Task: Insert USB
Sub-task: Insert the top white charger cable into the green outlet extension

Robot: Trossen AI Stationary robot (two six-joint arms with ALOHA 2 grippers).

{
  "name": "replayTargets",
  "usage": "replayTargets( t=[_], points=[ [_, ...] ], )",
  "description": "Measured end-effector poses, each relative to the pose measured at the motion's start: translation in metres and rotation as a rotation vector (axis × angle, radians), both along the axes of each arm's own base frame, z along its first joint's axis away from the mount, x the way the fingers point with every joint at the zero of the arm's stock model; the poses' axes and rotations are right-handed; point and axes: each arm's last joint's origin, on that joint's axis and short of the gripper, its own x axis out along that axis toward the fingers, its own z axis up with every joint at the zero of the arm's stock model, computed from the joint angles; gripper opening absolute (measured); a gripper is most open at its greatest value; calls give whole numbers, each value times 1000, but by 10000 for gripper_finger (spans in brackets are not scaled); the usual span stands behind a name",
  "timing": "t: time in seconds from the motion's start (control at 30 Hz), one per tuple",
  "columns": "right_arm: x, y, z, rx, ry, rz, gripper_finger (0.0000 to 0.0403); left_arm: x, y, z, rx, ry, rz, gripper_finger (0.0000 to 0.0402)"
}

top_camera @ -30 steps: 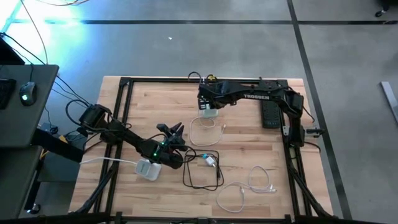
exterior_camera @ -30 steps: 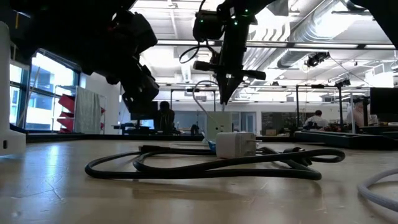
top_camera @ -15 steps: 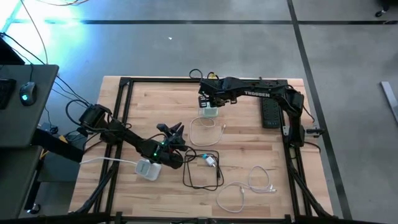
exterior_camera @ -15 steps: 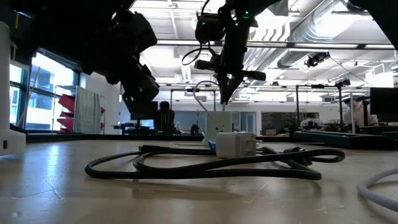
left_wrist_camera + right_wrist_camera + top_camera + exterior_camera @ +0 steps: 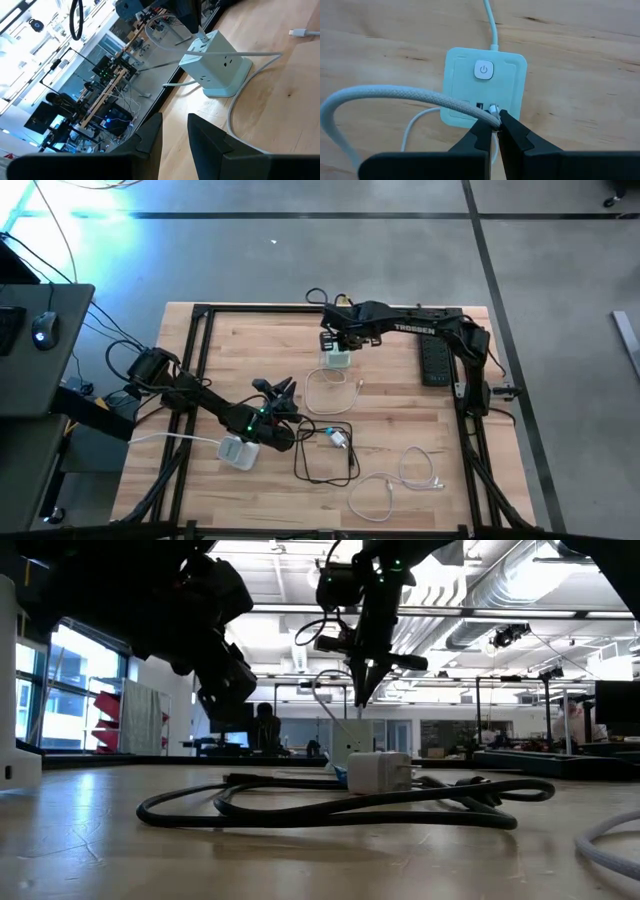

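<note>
A white power cube [image 5: 338,360] stands on the wooden table near its far edge, with a power button [image 5: 483,70] and USB ports on top. My right gripper [image 5: 496,120] hangs over it [image 5: 360,700], shut on the plug of a white braided cable [image 5: 395,95]. That cable loops on the table toward the near side [image 5: 325,390]. My left gripper [image 5: 175,135] is open and holds nothing. It waits low at the table's middle-left [image 5: 280,392], pointing toward the cube [image 5: 215,65]. My right gripper pinches the braided cable's plug [image 5: 493,109] between its two fingertips [image 5: 512,130], coming from above and pointing down. The plug's free end stands at a USB port on the cube's top face. Whether it is inside the port, I cannot tell. The cable trails off sideways in a slack arc.
A black cable loop [image 5: 325,452] with a small white charger [image 5: 340,438] lies at the table's middle, close in the low view [image 5: 380,772]. A white adapter [image 5: 238,452] sits near the left arm. Another white cable [image 5: 400,478] coils toward the near right, and a black power strip [image 5: 433,363] lies far right.
My right gripper, still shut on the plug, has shifted slightly toward the table's right above the power cube. The cube and the other cables have stayed where they were.
</note>
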Motion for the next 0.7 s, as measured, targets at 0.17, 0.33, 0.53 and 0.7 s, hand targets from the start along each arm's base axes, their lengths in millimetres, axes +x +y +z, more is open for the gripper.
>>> replayTargets(
  t=[0.17,0.33,0.53,0.7],
  points=[
    [-1,0,2,11,-7,11,0,0,0,0,0,0,0,69],
    [-2,0,1,14,3,10,0,0,0,0,-6,-2,-4,69],
    [-2,0,1,-13,17,0,0,0,0,0,-7,-3,-5,69],
    [-1,0,1,-14,9,2,0,0,0,0,-8,-3,-5,69]
  ],
)
